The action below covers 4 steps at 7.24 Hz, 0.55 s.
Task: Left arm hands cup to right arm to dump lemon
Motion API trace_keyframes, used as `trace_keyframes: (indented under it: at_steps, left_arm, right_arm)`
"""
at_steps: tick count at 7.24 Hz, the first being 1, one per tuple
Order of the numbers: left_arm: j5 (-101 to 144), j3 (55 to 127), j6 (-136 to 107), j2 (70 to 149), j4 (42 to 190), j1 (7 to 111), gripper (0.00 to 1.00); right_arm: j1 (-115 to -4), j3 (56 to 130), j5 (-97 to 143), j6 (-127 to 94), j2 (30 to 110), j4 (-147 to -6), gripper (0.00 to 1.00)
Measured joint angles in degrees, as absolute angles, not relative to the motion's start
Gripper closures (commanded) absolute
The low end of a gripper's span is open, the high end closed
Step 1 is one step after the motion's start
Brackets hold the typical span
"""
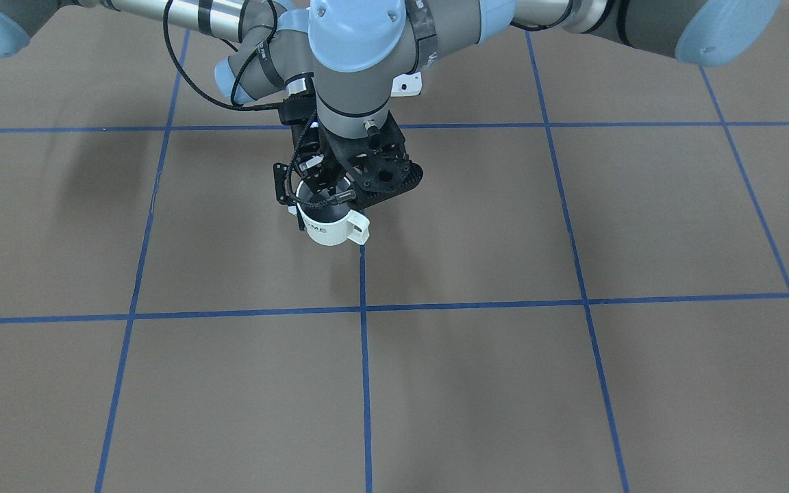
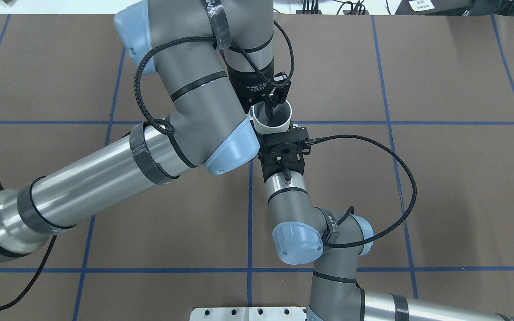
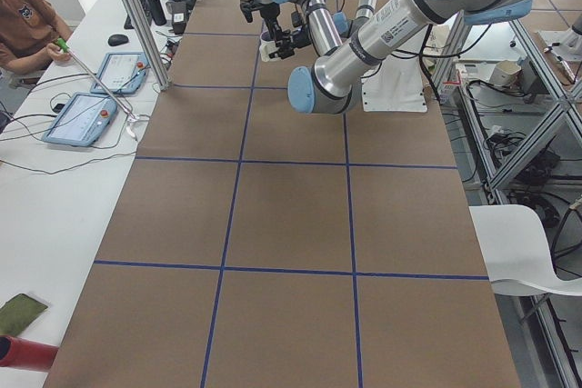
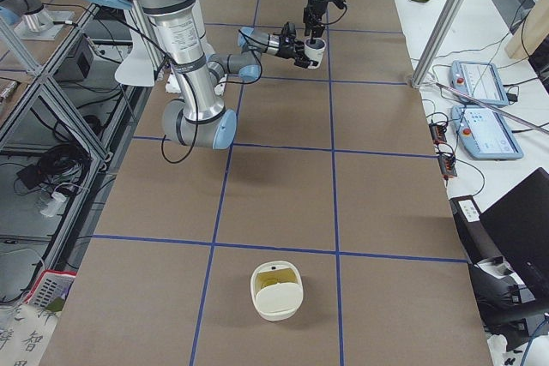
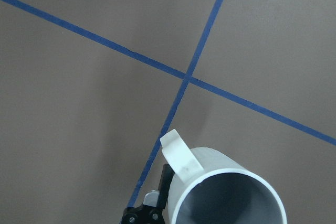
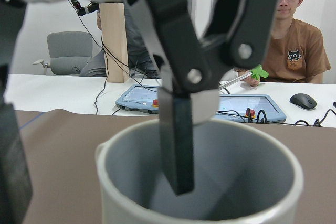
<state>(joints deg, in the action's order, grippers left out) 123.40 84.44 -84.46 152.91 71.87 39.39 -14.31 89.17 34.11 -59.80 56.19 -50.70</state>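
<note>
The cream-white cup (image 1: 331, 231) hangs above the table near the middle, mouth up, with its handle (image 1: 360, 229) pointing to the robot's left. My left gripper (image 2: 271, 110) points straight down and is closing on the cup's rim. One finger (image 6: 176, 145) is inside the cup and the other is behind the far wall. My right gripper (image 1: 319, 200) reaches in level from the robot's side. Its fingers (image 1: 279, 183) are closed on either side of the cup and hold it. The cup (image 5: 210, 177) shows a grey inside. No lemon shows; the cup's floor is hidden.
A cream-white container (image 4: 276, 291) with something yellowish in it stands far down the table on my right. The brown table (image 1: 572, 383) has blue tape lines. Operators and tablets (image 3: 86, 115) are along the far side. The left forearm (image 2: 105, 178) crosses over the table's middle.
</note>
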Motion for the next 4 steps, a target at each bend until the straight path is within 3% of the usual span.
trace_keyframes:
  at_steps: [2,4]
  left_arm:
    - [123.3,84.3,-84.5,152.9,71.3,39.4,0.48]
    - [123.3,84.2,-84.5,153.1,71.1,39.4,0.52]
  right_arm:
    - [-14.2,89.5,33.8,-59.8,56.3,-50.6,0.60]
    - [-14.2,89.5,33.8,-59.7,56.4,-50.6,0.60]
